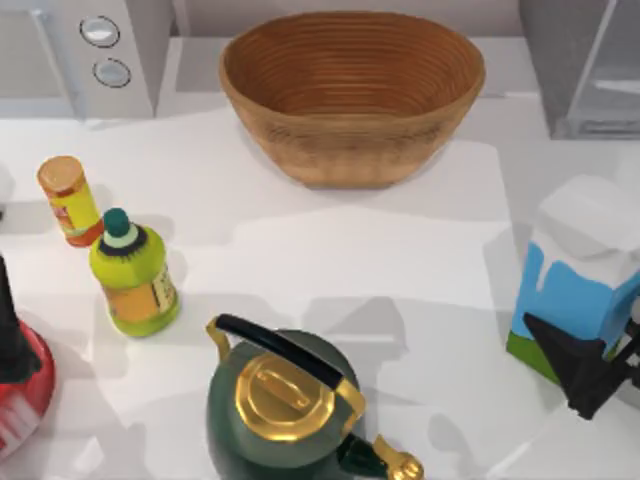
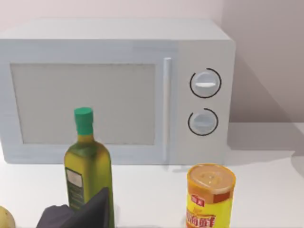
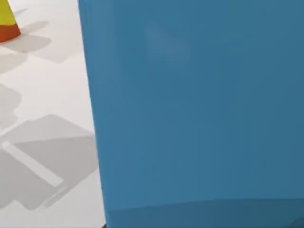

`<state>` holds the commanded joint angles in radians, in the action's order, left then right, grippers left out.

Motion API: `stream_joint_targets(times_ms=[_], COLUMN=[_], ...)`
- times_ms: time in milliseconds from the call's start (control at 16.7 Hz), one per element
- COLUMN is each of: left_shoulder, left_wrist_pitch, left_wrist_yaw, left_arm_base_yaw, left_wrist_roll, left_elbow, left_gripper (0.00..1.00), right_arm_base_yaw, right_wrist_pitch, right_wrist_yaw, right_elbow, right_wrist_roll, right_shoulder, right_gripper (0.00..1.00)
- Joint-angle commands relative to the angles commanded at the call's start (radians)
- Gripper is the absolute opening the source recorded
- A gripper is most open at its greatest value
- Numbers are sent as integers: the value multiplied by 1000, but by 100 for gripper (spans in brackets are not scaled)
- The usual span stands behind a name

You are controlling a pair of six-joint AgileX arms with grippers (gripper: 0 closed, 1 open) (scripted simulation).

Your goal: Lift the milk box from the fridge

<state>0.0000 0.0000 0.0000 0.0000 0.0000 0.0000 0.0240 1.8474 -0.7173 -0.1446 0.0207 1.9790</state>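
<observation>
Top view: milk box (image 1: 578,275) at the tabletop's (image 1: 330,260) right edge, upright, outside the fridge (image 1: 585,65), which occupies the far right corner well apart from it. Right claw (image 1: 590,375) low against the carton's green base, one dark finger (image 1: 562,352) lying across the near face; whether pinching or spread, cannot tell. Wicker basket (image 1: 352,95) at the far middle, green kettle (image 1: 285,400) with gold lid near the front centre, yellow-green bottle (image 1: 133,275) and orange-capped can (image 1: 70,200) toward the left, microwave (image 1: 90,50) in the far left corner. Right wrist view: blue carton wall (image 3: 194,109) pressed close to the lens, pale tabletop beside it. Left wrist view: left claw (image 2: 78,213) parked low before the microwave, beside an olive bottle (image 2: 88,166) and the can; finger state not discernible.
</observation>
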Motion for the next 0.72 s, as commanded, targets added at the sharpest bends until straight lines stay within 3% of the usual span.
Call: stream_joint_targets(times_ms=[180, 720], left_shoulder=[0, 0], left_wrist_pitch=[0, 0], left_wrist_yaw=[0, 0], left_arm_base_yaw=[0, 0], left_wrist_roll=[0, 0], left_elbow=[0, 0], left_gripper=[100, 100], right_arm_base_yaw=[0, 0], right_wrist_pitch=[0, 0], right_wrist_yaw=[0, 0], right_elbow=[0, 0], right_wrist_roll=[0, 0], right_shoulder=[0, 0], right_gripper=[0, 68])
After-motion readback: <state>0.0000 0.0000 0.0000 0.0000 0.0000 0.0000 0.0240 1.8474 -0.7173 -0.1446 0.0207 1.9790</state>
